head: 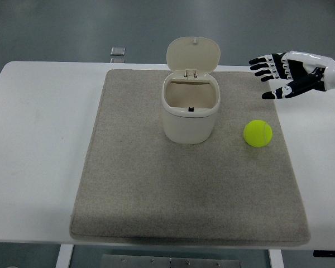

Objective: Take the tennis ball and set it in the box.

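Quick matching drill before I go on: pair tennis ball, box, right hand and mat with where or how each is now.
Things:
1 tennis ball
2 box
3 right hand
4 mat

States:
A lid up, open
B fingers spread, holding nothing
C flat under box and ball
D on the mat, right of the box

Pairs: 1-D, 2-A, 3-B, 4-C

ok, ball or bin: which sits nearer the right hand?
The yellow-green tennis ball: it lies just below the open right hand; the cream lidded bin stands farther left.
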### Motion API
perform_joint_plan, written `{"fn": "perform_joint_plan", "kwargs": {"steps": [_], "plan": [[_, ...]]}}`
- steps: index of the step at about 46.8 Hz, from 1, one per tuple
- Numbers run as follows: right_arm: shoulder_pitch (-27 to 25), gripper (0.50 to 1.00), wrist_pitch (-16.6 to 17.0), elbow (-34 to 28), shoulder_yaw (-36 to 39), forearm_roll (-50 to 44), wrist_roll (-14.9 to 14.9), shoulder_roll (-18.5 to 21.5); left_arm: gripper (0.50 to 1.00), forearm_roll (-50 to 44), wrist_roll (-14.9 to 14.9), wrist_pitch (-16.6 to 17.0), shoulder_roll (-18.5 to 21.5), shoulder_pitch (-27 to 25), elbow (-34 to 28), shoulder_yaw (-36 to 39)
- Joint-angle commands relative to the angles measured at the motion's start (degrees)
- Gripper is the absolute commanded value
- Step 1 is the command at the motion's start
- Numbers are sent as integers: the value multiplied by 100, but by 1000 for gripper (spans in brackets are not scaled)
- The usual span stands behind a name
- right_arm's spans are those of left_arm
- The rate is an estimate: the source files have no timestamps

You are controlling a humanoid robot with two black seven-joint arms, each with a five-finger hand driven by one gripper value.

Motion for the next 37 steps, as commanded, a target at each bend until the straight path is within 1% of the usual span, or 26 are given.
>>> {"fn": "perform_joint_plan", "kwargs": {"steps": [1,4,11,18,21,27,31,37], "plan": [[-105,907,-13,82,5,-580,196,-48,996,0,-1,0,0,0,0,0],[-175,907,-22,143,5,-958,257,-65,996,0,-1,0,0,0,0,0],[-246,907,-83,416,5,-1644,293,-171,996,0,-1,0,0,0,0,0],[-351,907,-145,478,-4,-2162,345,-136,996,0,-1,0,0,0,0,0],[-395,907,-267,486,-48,-2391,345,-109,996,0,-1,0,0,0,0,0],[-448,907,-619,530,-232,-2681,398,-83,996,0,-1,0,0,0,0,0],[-466,907,-742,548,-338,-2778,407,-83,996,0,-1,0,0,0,0,0],[-483,905,-839,574,-355,-2866,407,-65,996,0,-1,0,0,0,0,0]]}}
